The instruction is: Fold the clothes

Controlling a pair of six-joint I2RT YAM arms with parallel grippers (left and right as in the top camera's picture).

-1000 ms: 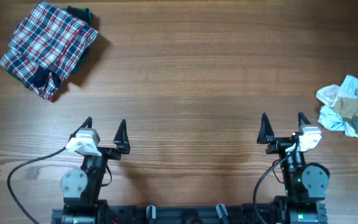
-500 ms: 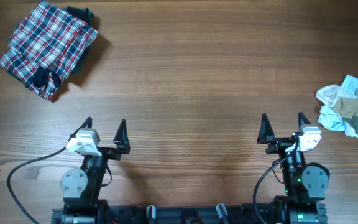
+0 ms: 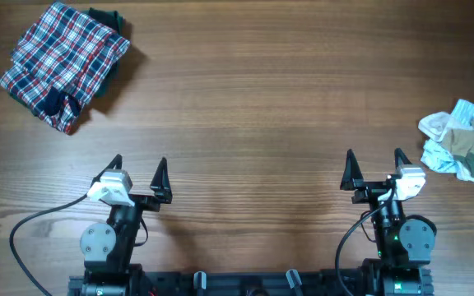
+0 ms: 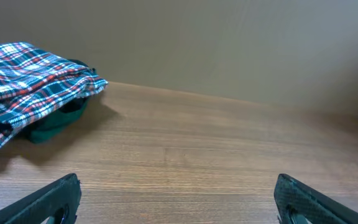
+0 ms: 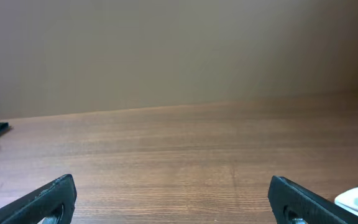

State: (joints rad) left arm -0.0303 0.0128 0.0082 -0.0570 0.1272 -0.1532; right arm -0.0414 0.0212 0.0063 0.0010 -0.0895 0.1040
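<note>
Left gripper [image 3: 139, 162] empty; clothes [image 3: 62, 62] well apart

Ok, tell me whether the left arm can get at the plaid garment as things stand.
Probably yes: the left gripper stands open and empty, with only table between it and the plaid garment, though the garment lies far off.

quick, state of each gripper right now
left gripper: open, holding nothing
right gripper: open, holding nothing
</note>
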